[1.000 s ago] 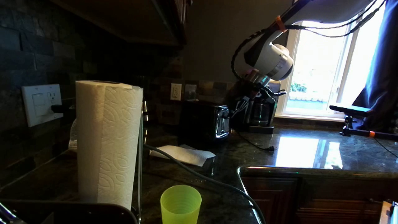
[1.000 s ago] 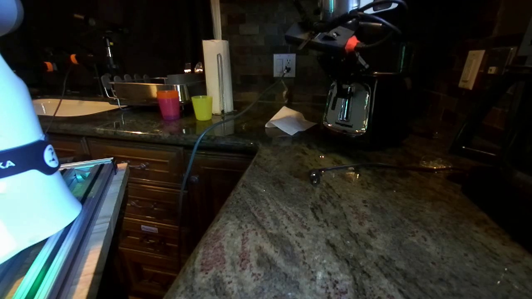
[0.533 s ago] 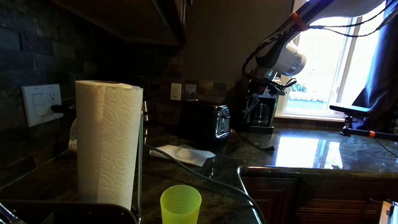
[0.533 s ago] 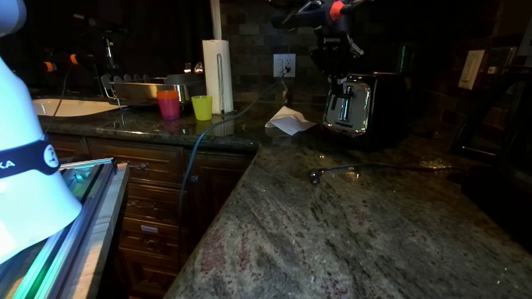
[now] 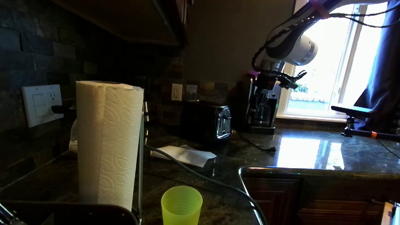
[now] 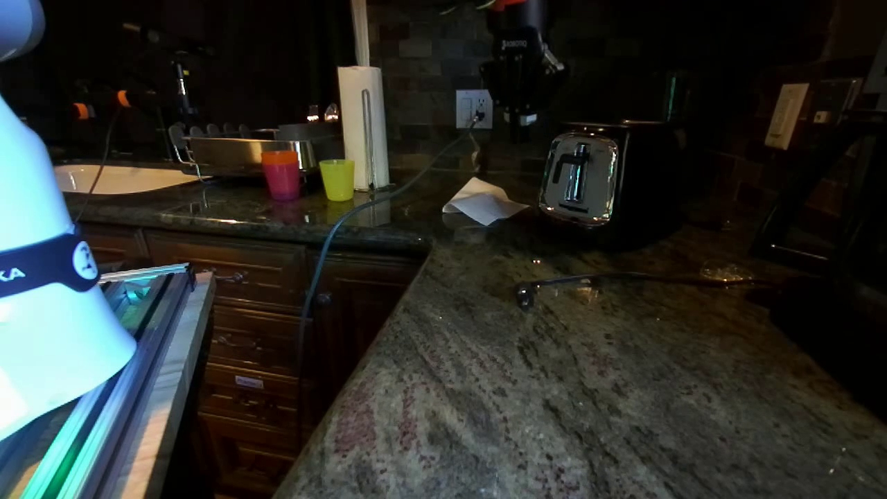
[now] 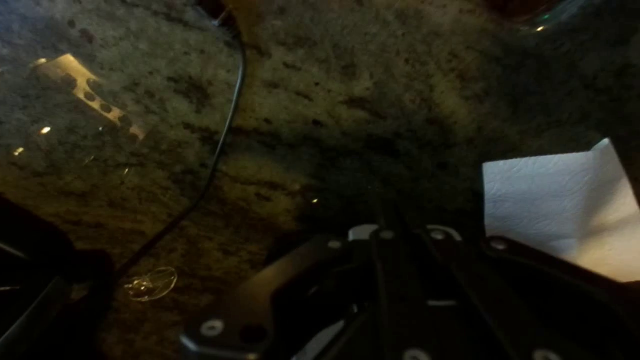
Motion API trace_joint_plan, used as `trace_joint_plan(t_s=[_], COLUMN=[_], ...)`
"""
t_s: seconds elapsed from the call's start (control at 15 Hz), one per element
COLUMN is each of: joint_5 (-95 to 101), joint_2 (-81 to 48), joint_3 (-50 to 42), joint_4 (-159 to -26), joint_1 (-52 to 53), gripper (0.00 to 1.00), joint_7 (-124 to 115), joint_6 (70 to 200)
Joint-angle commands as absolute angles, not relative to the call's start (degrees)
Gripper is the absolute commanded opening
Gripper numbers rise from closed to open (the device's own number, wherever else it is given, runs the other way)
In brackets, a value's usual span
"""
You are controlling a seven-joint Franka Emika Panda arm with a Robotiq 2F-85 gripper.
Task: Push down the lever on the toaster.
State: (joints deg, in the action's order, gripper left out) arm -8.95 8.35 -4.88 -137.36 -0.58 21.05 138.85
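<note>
In both exterior views, toaster (image 6: 597, 190) lower than the gripper (image 6: 520, 125) and off to one side, clear gap between. High on its front: lever (image 6: 569, 159). Gripper narrow, drawn together at the tips as far as the dark allows. Against half a second ago: higher and farther from the toaster; toaster and lever unmoved. In wrist view, right of the gripper: sheet of paper towel (image 7: 555, 200).

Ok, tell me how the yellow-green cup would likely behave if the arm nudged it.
The yellow-green cup is probably light and slightly flexible, since its thin, translucent wall looks like plastic. It would likely tip easily if hit high, as it tapers to a base narrower than its mouth. A low push might slide it instead, given the glossy countertop.
</note>
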Motion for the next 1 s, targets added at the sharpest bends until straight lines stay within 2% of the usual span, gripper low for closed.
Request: trace_joint_plan(t_s=[0.0, 0.53, 0.6, 0.73, 0.93], joint_5=[-9.5, -7.7, -8.4, -8.4, -8.3], joint_2=[13.5, 22.0, 18.1, 19.9, 20.8], joint_3=[-4.0, -2.7, -3.5, -3.5, -3.5], joint_4=[-140.1, -144.4, -141.2, -141.9, -142.6], joint_1=[0.1, 0.1, 0.6, 0.7, 0.7], gripper=[0.4, 0.99, 0.84, 0.98, 0.99], joint_7=[18.2, 12.4, 14.1, 13.8, 13.6], joint_6=[133.9, 136.3, 134.9, 134.9, 134.9])
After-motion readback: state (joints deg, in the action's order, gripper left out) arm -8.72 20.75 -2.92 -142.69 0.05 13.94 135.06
